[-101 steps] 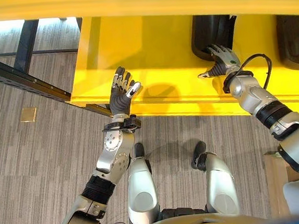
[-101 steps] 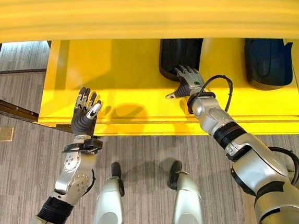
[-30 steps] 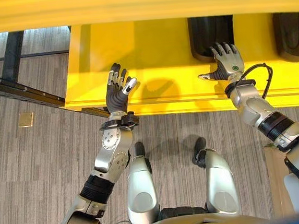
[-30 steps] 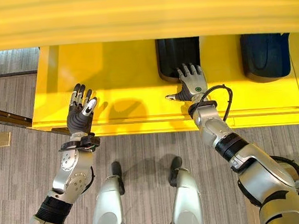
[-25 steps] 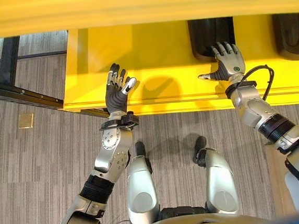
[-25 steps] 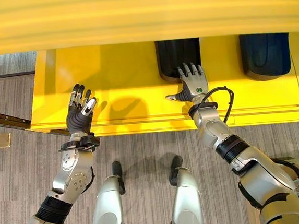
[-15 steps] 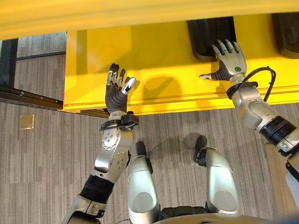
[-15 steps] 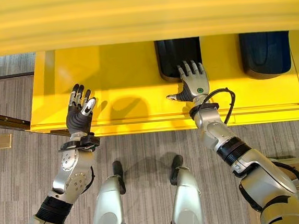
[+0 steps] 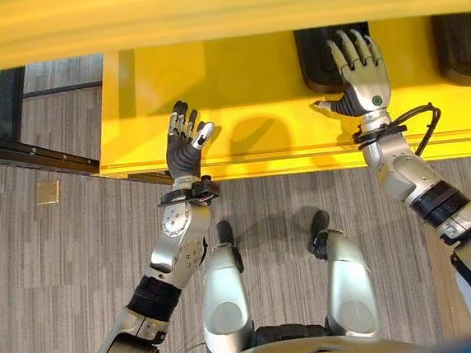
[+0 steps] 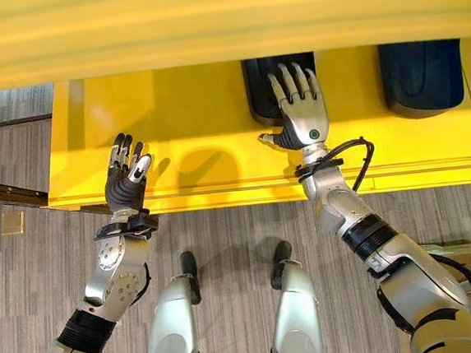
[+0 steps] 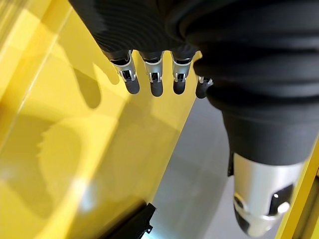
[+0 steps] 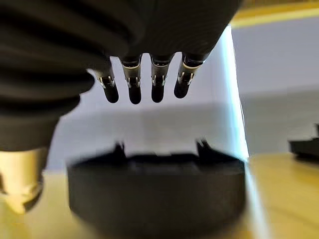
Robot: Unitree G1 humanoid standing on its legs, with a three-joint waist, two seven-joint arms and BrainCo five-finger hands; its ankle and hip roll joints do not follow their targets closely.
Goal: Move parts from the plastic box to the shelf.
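A black moulded part (image 9: 312, 58) lies on the yellow shelf (image 9: 236, 85), and it also shows at close range in the right wrist view (image 12: 154, 194). My right hand (image 9: 367, 91) is raised over that part's near end, open, with straight spread fingers (image 12: 132, 79) clear above it. A second black part (image 9: 460, 37) rests farther right on the same shelf. My left hand (image 9: 185, 148) is held up over the shelf's front left area, open and holding nothing, with its fingers (image 11: 152, 74) above bare yellow board.
An upper yellow shelf board (image 9: 204, 10) overhangs across the top of the view. A dark metal frame (image 9: 27, 149) runs along the floor at the left, near a small tan square (image 9: 48, 191). Grey carpet lies in front of the shelf.
My right hand has risen from the near edge of the black part and now hovers higher over it. The left hand has stayed where it was.
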